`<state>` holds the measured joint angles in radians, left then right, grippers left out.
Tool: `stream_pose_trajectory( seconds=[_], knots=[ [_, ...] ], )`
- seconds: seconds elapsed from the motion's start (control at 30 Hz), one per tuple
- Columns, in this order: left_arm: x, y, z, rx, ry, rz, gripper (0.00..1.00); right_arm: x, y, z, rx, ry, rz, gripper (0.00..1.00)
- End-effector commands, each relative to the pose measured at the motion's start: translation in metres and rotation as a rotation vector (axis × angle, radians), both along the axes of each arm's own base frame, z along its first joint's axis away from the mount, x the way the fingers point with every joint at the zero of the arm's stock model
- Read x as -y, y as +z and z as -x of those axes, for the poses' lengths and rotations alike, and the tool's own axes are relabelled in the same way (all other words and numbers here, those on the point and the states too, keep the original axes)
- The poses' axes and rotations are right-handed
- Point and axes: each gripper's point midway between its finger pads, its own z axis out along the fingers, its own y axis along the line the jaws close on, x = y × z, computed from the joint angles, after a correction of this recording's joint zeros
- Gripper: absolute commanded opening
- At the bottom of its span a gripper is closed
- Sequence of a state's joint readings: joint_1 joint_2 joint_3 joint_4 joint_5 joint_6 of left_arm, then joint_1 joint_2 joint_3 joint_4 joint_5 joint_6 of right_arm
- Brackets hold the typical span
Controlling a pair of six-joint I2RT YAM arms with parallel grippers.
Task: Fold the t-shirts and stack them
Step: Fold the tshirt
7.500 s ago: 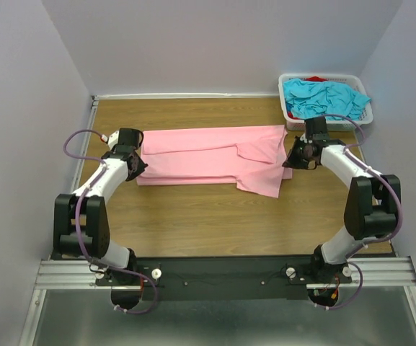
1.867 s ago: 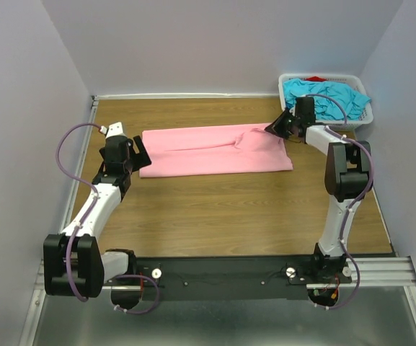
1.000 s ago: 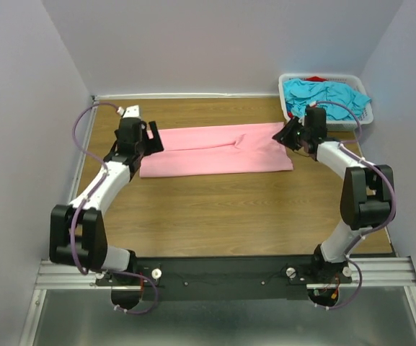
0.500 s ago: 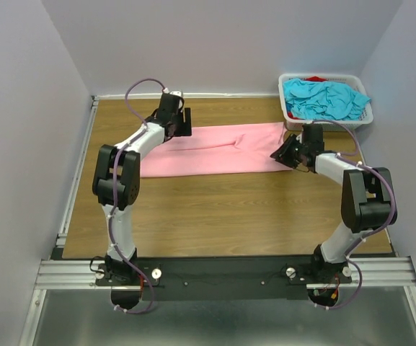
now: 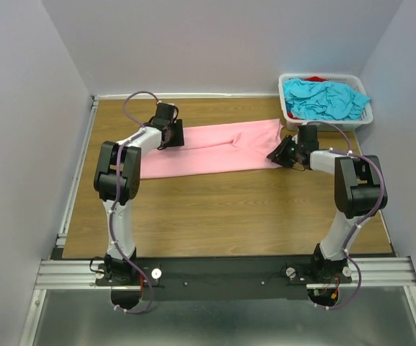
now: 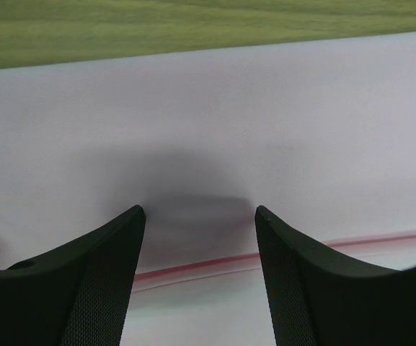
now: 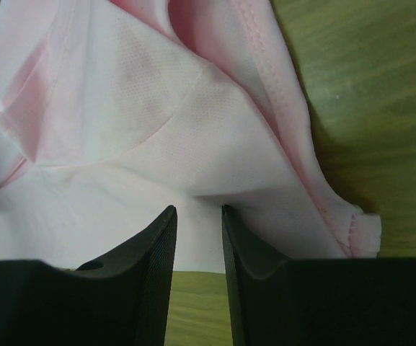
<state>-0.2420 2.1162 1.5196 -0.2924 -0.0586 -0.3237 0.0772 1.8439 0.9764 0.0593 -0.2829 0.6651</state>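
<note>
the left gripper (image 6: 199, 213) stands wide over the far left part of the pink t-shirt (image 5: 222, 148), its fingers (image 6: 92, 281) apart with nothing between them and the cloth lying just under the tips. the right gripper (image 7: 197, 213) is narrow, slightly open over the near right edge of the same shirt, where the stitched hem bunches up beside it.

the pink t-shirt lies flat, folded into a long band across the far half of the bench (image 5: 215, 209), running from left to right, with its right end lying under the right gripper (image 5: 280, 153). the left gripper (image 5: 171, 135) is at the shirt's far left corner.

the bench is a brown wood-grain top with a metal rail (image 5: 229, 274) along its near edge. plain pale walls (image 5: 215, 43) close it in at the back and both sides.

counted: two arms, one pink t-shirt, and one white slotted basket (image 5: 288, 109) in the far right corner. the basket holds a crumpled turquoise heap (image 5: 323, 97) and a bit of red cloth (image 5: 316, 78); how many shirts make up that heap cannot be told.
</note>
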Motion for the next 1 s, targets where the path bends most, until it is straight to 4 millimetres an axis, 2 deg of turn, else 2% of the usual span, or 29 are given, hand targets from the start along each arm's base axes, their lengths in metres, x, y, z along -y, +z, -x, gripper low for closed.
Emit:
stream_pose_trajectory(
  seconds=[0.0,0.03,0.07,0.1,0.13,0.17,0.2,0.23,0.3,0.33,0.37,0.47,0.5,0.53,0.6,0.7,0.73,0.8,0.9,0.93,0.97],
  knots=[
    [-0.020,-0.018,0.039,-0.109,0.063,0.024,0.71,-0.001,-0.009,-0.013,0.005,0.024,0.019,0.39],
    [-0.020,-0.009,0.045,-0.098,0.062,0.030,0.71,-0.001,-0.015,-0.015,-0.005,0.024,0.024,0.39],
    [-0.021,-0.010,0.053,-0.108,0.063,0.036,0.71,-0.003,-0.017,-0.018,-0.004,0.027,0.029,0.39],
    [-0.021,-0.020,0.072,-0.151,0.061,0.044,0.71,-0.003,-0.018,-0.022,-0.001,0.026,0.036,0.39],
    [-0.021,-0.010,0.078,-0.135,0.059,0.055,0.71,-0.005,-0.013,-0.032,0.019,0.029,0.036,0.39],
    [-0.021,-0.022,0.100,-0.182,0.048,0.071,0.71,-0.009,-0.022,-0.035,0.008,0.037,0.037,0.39],
    [-0.017,-0.023,0.111,-0.199,0.035,0.098,0.71,-0.012,-0.023,-0.040,0.013,0.044,0.037,0.39],
    [-0.018,-0.024,0.128,-0.215,0.031,0.111,0.71,-0.020,-0.025,-0.052,0.026,0.063,0.034,0.39],
    [-0.010,-0.024,0.148,-0.243,0.002,0.159,0.71,-0.028,-0.026,-0.066,0.049,0.084,0.034,0.39],
    [-0.008,-0.018,0.155,-0.236,-0.008,0.178,0.71,-0.032,-0.025,-0.074,0.062,0.094,0.032,0.39],
    [-0.008,-0.024,0.170,-0.267,-0.012,0.186,0.71,-0.039,-0.029,-0.088,0.074,0.107,0.032,0.39],
    [0.003,-0.016,0.188,-0.271,-0.040,0.245,0.71,-0.050,-0.033,-0.110,0.098,0.127,0.019,0.39],
    [0.007,-0.017,0.197,-0.287,-0.052,0.270,0.71,-0.056,-0.023,-0.125,0.135,0.135,0.013,0.39],
    [0.009,-0.015,0.202,-0.292,-0.056,0.280,0.71,-0.059,-0.037,-0.129,0.120,0.145,0.009,0.39],
    [0.017,-0.010,0.212,-0.294,-0.078,0.307,0.72,-0.071,-0.034,-0.142,0.143,0.170,-0.013,0.40],
    [0.019,-0.007,0.227,-0.298,-0.078,0.330,0.72,-0.080,-0.023,-0.144,0.162,0.189,-0.039,0.41],
    [0.019,-0.002,0.229,-0.282,-0.078,0.336,0.72,-0.084,-0.013,-0.141,0.176,0.197,-0.036,0.41],
    [0.017,-0.004,0.238,-0.291,-0.072,0.336,0.72,-0.082,-0.003,-0.136,0.191,0.197,-0.016,0.41],
    [0.012,-0.005,0.245,-0.288,-0.063,0.323,0.72,-0.070,0.004,-0.119,0.183,0.165,0.029,0.41],
    [0.012,-0.003,0.246,-0.282,-0.062,0.324,0.72,-0.060,-0.006,-0.107,0.155,0.140,0.065,0.42],
    [0.011,-0.005,0.250,-0.287,-0.061,0.323,0.72,-0.056,0.003,-0.105,0.172,0.130,0.082,0.42]
  ],
)
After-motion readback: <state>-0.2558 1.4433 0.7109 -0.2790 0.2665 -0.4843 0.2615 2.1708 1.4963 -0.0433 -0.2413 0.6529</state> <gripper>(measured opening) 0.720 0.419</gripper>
